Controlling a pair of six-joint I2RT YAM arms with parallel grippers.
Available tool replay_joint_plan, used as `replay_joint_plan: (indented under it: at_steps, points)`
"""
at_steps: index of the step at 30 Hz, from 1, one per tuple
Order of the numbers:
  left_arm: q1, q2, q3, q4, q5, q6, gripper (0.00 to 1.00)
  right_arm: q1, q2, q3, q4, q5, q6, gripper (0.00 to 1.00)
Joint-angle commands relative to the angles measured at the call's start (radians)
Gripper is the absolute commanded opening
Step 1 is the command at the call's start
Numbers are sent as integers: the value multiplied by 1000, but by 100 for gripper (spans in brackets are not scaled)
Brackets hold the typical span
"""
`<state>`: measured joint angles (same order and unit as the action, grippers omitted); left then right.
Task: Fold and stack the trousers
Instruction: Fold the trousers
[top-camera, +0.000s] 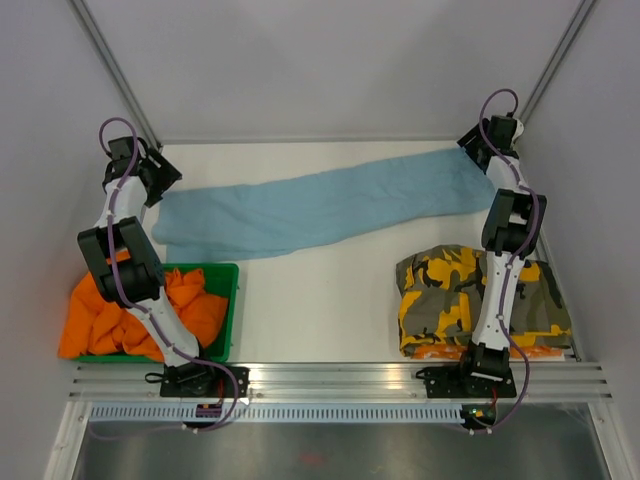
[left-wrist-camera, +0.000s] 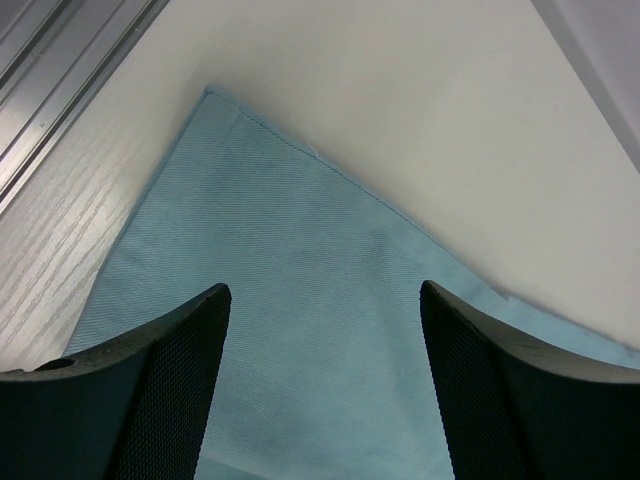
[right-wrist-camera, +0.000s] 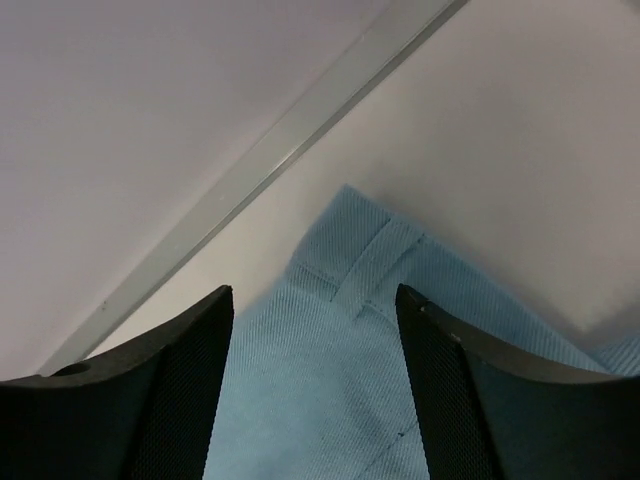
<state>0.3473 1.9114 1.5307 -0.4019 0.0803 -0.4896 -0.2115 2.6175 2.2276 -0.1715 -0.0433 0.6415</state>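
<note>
Though beneath trousers (top-camera: 310, 208), pale walled table (top-camera: 320, 300)

There is one pair of long light-blue cloth trousers (top-camera: 320, 205), right under both sets of fingers. One folded yellow, black and grey camouflage pair (top-camera: 445, 290) lies well away from any fingers. One green plastic bin (top-camera: 232, 300) holds one bright orange cloth heap (top-camera: 100, 320); I cannot tell how many pieces. There are two grippers, the left gripper (left-wrist-camera: 325, 290) and the right gripper (right-wrist-camera: 315, 290), each with two black fingers (left-wrist-camera: 170, 380).
</note>
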Motion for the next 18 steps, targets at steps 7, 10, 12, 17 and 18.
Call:
replay_joint_plan:
  at_steps: [7, 10, 12, 17, 18]
  points:
    - [2, -11, 28, 14, -31, 51, 82, 1, 41, 72, -68, 154, 3, 70]
    - [2, -6, 29, -6, -65, 66, 82, 3, 82, 109, -109, 163, -12, 67]
    - [2, -6, 31, -12, -76, 77, 82, 4, 117, 135, -134, 152, -28, 64]
    - [2, 3, 32, -17, -114, 86, 82, 11, 176, 199, -186, 160, -46, 52]
    - [4, 5, 34, -15, -116, 89, 82, 11, 187, 220, -201, 167, -51, 51]
